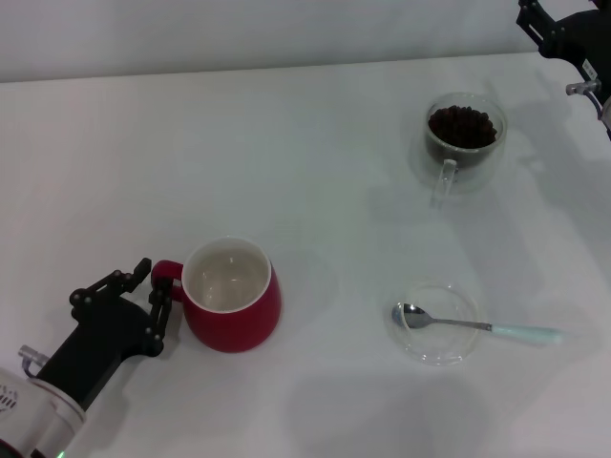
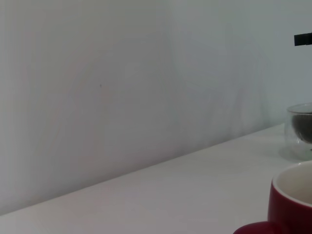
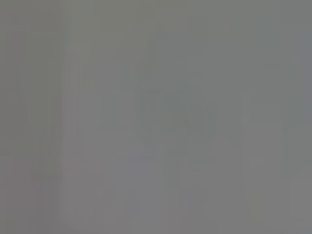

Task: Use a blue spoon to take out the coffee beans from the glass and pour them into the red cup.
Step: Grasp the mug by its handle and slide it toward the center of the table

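The red cup (image 1: pixel 231 298) stands at the front left, white inside, nothing in it; it also shows in the left wrist view (image 2: pixel 292 204). My left gripper (image 1: pixel 158 296) is open, its jaws on either side of the cup's handle. The glass (image 1: pixel 464 143) stands at the back right with the coffee beans (image 1: pixel 463 124) heaped inside; it shows in the left wrist view (image 2: pixel 300 129) too. The blue spoon (image 1: pixel 477 326) lies with its metal bowl in a shallow glass dish (image 1: pixel 434 345) and its pale handle pointing right. My right gripper (image 1: pixel 558 33) is at the far back right, only partly in view.
The white table (image 1: pixel 315 172) runs back to a pale wall. The right wrist view is plain grey and shows nothing. A black piece of the right arm (image 2: pixel 303 39) shows far off in the left wrist view.
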Action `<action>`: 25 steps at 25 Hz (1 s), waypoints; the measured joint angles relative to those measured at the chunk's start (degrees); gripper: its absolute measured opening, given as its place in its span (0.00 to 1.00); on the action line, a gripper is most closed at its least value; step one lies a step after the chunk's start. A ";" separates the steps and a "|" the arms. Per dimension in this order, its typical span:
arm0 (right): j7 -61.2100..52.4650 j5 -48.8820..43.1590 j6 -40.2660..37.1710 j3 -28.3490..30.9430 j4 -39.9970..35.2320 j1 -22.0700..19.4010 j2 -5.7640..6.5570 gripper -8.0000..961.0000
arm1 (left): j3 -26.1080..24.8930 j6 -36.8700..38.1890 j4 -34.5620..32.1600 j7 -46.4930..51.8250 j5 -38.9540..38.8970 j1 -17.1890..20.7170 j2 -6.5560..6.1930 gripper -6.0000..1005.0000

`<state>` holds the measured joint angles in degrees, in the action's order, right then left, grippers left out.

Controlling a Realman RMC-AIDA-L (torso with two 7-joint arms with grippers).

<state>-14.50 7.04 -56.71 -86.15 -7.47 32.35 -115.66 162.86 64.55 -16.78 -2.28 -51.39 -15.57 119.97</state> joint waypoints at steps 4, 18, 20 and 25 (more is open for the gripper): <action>-0.35 -0.05 0.00 -0.04 0.00 -0.02 0.00 0.90 | -0.45 0.17 -0.52 0.00 -0.23 0.73 -0.02 0.25; -1.50 -0.45 0.02 -0.07 0.00 -0.39 0.02 0.90 | -0.09 0.44 -1.23 0.00 -0.16 1.91 -0.17 0.57; -1.50 -0.45 0.01 -0.07 0.00 -0.63 0.00 0.90 | -0.09 0.49 -1.30 -0.01 -0.01 2.27 -0.18 0.62; -1.50 -0.45 0.00 -0.07 0.00 -0.67 0.00 0.90 | -0.09 2.14 -1.41 0.00 0.33 4.08 -0.21 0.65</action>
<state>-16.00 6.59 -56.71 -86.22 -7.47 31.68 -115.66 162.77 66.69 -18.20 -2.28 -51.06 -11.48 119.76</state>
